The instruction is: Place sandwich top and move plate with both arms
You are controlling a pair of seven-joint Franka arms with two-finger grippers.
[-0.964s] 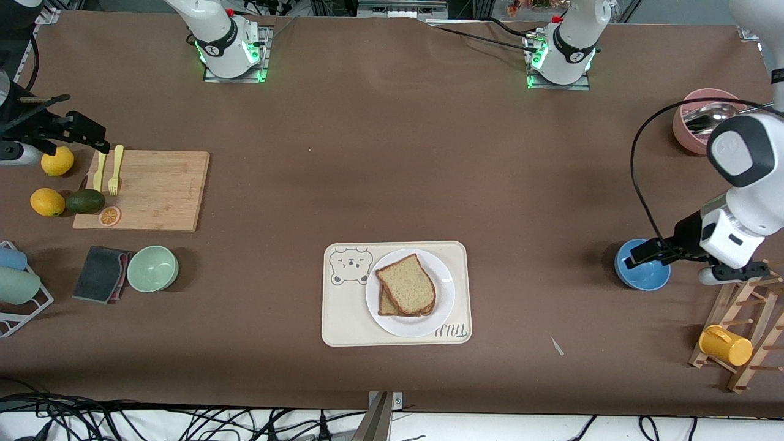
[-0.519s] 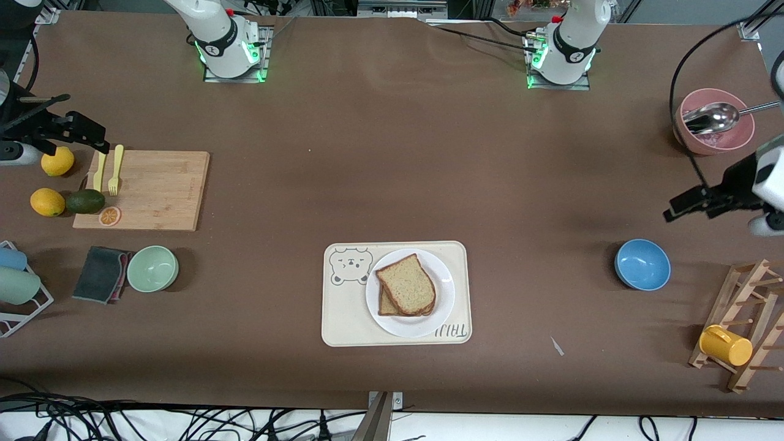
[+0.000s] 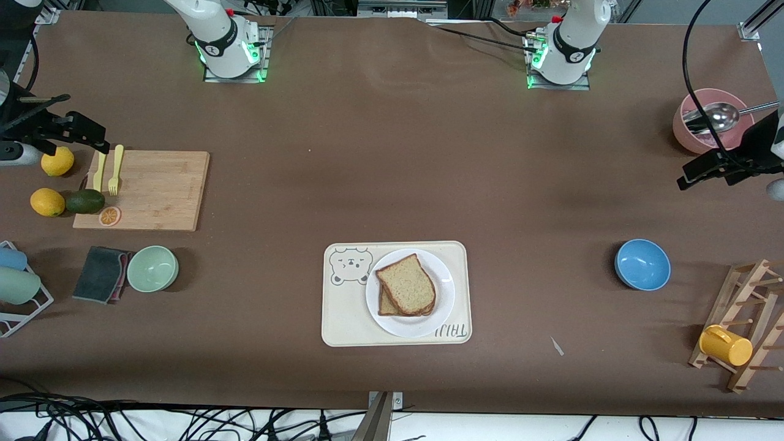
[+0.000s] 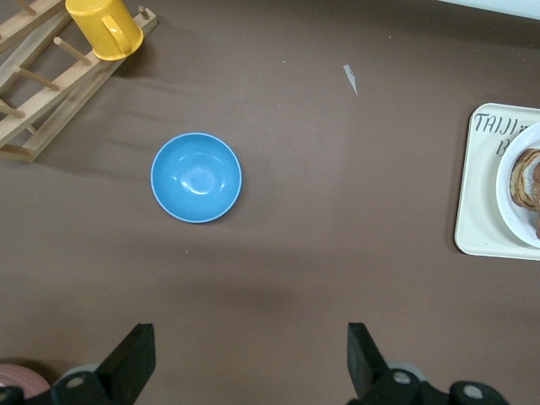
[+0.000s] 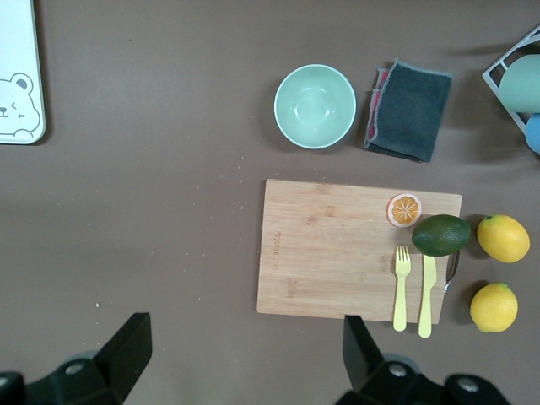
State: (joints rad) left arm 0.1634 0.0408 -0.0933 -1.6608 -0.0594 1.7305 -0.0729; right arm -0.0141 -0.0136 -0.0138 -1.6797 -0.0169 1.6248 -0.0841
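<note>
The sandwich top, a light speckled bread slice, lies on a darker slice on the white plate. The plate rests on the beige bear tray, near the table's front edge. My left gripper hangs open and empty over bare table between the pink bowl and the blue bowl. In the left wrist view its fingers stand wide apart, with the plate's edge at the side. My right gripper is open and empty over the cutting board's edge, well apart from the plate.
Toward the right arm's end are lemons, an avocado, a yellow fork, a green bowl and a grey cloth. Toward the left arm's end stands a wooden rack bearing a yellow mug.
My left arm has swung up and away from over the blue bowl toward the pink bowl. The right arm, the bread and the plate have not moved.
</note>
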